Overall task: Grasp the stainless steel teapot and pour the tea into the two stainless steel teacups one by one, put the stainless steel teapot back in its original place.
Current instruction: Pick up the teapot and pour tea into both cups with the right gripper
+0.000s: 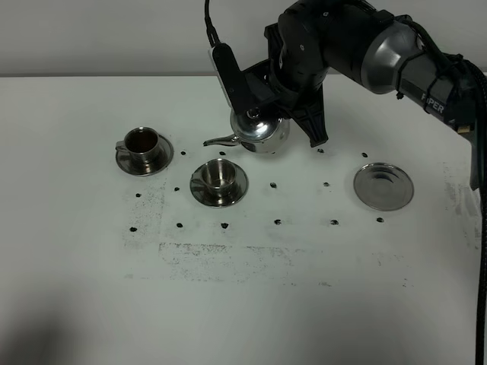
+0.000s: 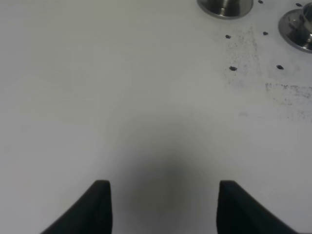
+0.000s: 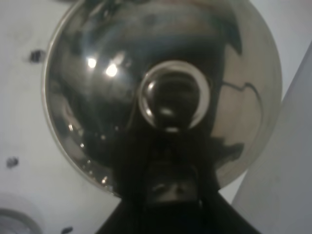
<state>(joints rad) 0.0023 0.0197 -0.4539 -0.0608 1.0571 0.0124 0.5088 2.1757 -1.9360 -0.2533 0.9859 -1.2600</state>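
Note:
My right gripper [image 1: 268, 91] is shut on the loop handle of the stainless steel teapot [image 1: 261, 131] and holds it above the table, behind the near teacup. The thin spout [image 1: 217, 141] points left. In the right wrist view the domed lid [image 3: 97, 87] and its knob fill the frame. The left teacup [image 1: 142, 143] on its saucer holds dark tea. The near teacup [image 1: 218, 175] on its saucer looks pale inside. The flat round steel plate [image 1: 383, 185] lies bare at the right. My left gripper [image 2: 163, 204] is open and empty over bare table.
Small dark dots [image 1: 275, 185] and grey scuff marks mark the white table [image 1: 251, 304]. Both saucers show at the edge of the left wrist view [image 2: 225, 6] [image 2: 298, 27]. The right arm [image 1: 365, 46] reaches in from the back right.

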